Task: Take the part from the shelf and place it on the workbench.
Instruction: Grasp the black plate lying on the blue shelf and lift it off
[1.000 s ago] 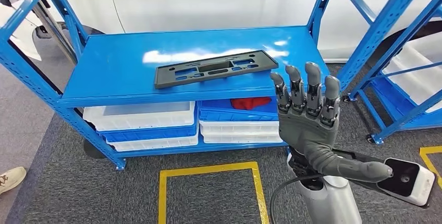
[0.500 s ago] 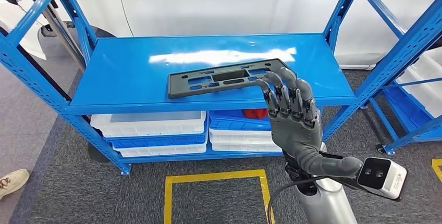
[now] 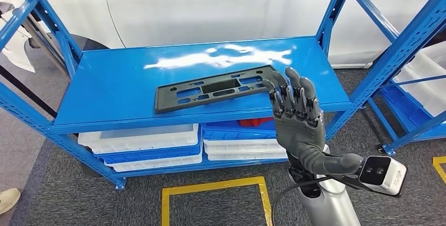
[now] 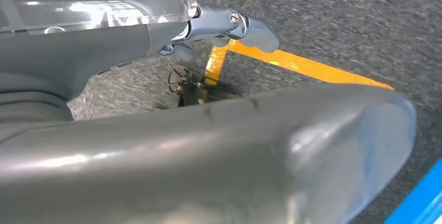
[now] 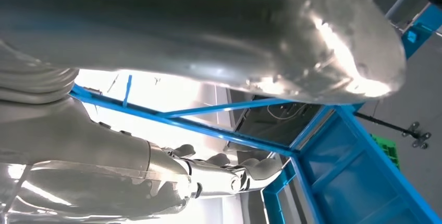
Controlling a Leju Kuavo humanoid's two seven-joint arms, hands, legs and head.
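Observation:
A dark grey flat plastic part with slots lies on the blue shelf top. My right hand is raised in front of the shelf's front edge, fingers spread and pointing up. Its fingertips overlap the part's right end; I cannot tell whether they touch it. Nothing is held in it. In the right wrist view the right hand looms close, with blue rack beams behind. My left hand hangs over grey carpet, fingers apart and holding nothing.
White and blue bins sit under the shelf top, one with a red thing. A white car stands behind. Another blue rack is at the right. Yellow tape marks the carpet. A person's shoe is at the lower left.
The view has shifted a little. My right hand has moved down a little, still at the part's right end.

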